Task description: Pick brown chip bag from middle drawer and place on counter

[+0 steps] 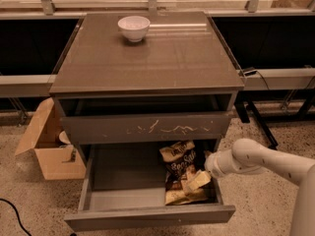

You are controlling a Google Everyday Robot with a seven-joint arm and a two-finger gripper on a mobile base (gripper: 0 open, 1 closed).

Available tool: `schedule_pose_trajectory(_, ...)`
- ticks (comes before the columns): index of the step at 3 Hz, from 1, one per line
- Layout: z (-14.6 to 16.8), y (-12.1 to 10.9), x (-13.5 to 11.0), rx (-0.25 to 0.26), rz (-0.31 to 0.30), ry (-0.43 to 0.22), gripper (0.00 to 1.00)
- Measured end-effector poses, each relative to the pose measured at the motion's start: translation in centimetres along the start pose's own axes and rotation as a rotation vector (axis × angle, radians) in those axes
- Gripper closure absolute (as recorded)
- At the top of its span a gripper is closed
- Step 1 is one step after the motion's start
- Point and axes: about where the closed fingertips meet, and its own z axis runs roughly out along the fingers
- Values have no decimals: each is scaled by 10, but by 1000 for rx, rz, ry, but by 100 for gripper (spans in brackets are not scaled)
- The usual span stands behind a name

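Observation:
The brown chip bag (pixel 178 162) lies in the right half of the open middle drawer (pixel 147 215), its "Sea Salt" script facing up and its tan lower end crumpled. My gripper (pixel 198 179) reaches in from the right over the drawer's side wall and sits on the bag's lower right part. The white arm (pixel 261 159) stretches off to the right. The counter (pixel 147 58) is the glossy top slab above.
A white bowl (pixel 134 27) stands at the counter's back. The scratched drawer front (pixel 147 128) above is slightly pulled out and overhangs the open drawer. An open cardboard box (pixel 49 149) stands on the floor at the left. A black cable (pixel 10 211) lies at the bottom left.

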Motion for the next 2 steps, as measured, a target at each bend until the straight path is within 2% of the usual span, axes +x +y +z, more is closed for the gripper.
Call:
schedule_pose_trajectory(1,-2,0,-2,-1,-1,0,0)
schedule_pose_trajectory(2,-11,3,-20,36,-44,-16,0)
